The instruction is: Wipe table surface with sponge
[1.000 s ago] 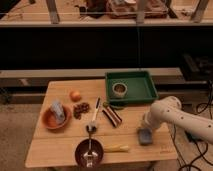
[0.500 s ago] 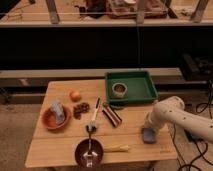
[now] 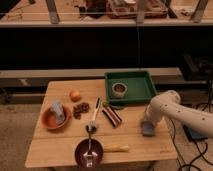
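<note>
A grey-blue sponge [image 3: 148,130] lies flat on the wooden table [image 3: 55,147], near its right edge and in front of the green tray. My gripper [image 3: 149,123] is at the end of the white arm that reaches in from the right. It points down onto the top of the sponge and is shut on it, pressing it to the table.
A green tray [image 3: 142,92] holding a small round tin [image 3: 119,90] stands at the back right. Also here are an orange fruit [image 3: 75,95], an orange bowl [image 3: 50,121], a dark snack bar [image 3: 112,116], a utensil [image 3: 94,115] and a dark bowl [image 3: 89,152] at the front.
The gripper and the sponge have slid together a little to the right and towards the tray. Nothing else on the table has moved.
</note>
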You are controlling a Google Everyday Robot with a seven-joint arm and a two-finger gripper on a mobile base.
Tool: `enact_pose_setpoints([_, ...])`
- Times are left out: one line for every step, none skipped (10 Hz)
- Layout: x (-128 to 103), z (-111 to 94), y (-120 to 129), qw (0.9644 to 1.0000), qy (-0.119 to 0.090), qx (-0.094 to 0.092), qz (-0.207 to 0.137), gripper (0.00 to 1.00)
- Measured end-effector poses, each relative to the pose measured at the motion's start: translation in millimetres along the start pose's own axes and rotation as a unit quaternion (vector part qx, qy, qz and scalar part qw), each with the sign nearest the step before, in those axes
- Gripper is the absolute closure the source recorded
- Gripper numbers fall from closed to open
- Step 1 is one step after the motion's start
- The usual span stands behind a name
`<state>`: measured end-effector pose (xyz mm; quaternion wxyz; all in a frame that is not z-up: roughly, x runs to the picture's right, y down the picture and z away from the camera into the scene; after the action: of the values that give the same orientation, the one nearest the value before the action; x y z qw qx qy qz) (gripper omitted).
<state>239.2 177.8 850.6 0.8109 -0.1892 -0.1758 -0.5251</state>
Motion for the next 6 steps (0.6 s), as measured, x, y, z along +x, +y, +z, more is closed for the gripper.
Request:
enact_pose_setpoints([5.3, 4.1, -8.6, 1.0, -0.002, 0.002, -0.005, 1.0])
enact_pose_setpoints([8.7, 7.5, -19.8, 0.9999, -0.004, 0.005, -0.012, 1.0])
enact_pose_setpoints([6.7, 10.5, -35.1, 0.9996, -0.008, 0.007, -0.025, 1.0])
enact_pose_setpoints([3.0, 12.5, -47.1, 0.9992, -0.013, 0.01, -0.036, 1.0])
enact_pose_setpoints([-4.4, 14.6, -65.3, 0.9981, -0.022, 0.017, -0.055, 1.0])
enact_pose_setpoints([-11.6, 13.6, -69.3, 0.9972, -0.031, 0.019, -0.065, 1.0])
